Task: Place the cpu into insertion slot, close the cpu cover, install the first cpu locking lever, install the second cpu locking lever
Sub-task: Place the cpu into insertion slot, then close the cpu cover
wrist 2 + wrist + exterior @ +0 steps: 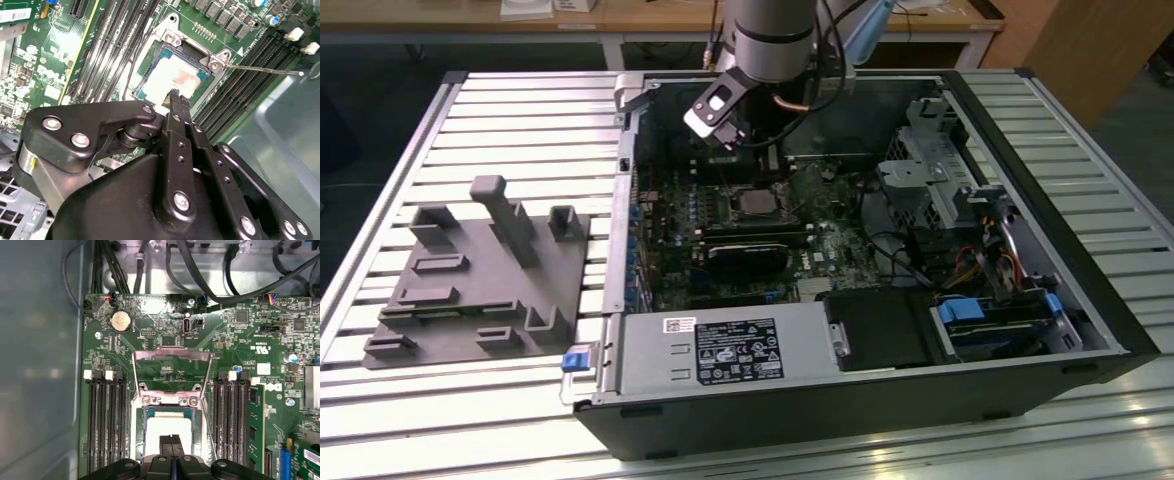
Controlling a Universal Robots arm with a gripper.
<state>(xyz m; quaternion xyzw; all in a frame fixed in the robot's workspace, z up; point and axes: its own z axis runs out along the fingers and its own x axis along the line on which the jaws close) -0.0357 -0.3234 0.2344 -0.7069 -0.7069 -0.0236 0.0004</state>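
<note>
— Silvery-beige square beneath the arm: which part is this?
— This is the cpu (170,75). It lies flat in the insertion slot (139,435) of the green motherboard (225,335), with black memory slots (107,420) running along 2 opposite sides.
— And the thin metal frame just beyond it?
— That is the cpu cover (170,355). It stands swung up on its hinge (170,400), which carries 2 screws, and the board shows through its square window. The cover is not closed over the cpu.
— Is a locking lever visible?
— Yes, 1 locking lever (265,69), a thin wire rod, juts from a corner of the slot out across the memory slots, clear of the cover.
— What is the state of the hand?
— The hand (175,96) is narrow: its 2 black fingers (177,135) are pressed together with nothing between them. The tip hangs over the cpu's pale top, at the side nearer the hinge. Whether it touches the cpu cannot be told.
— What is the wider setting in the exterior view?
— The arm (774,40) reaches down into an open black computer case (854,430) lying on a slatted metal tabletop (520,100). Inside the case, a black card (750,250) lies between the cpu and a silvery power-supply box (720,350). A grey fixture plate (467,290) rests beside the case, toward the tabletop's edge at the exterior view's left.
</note>
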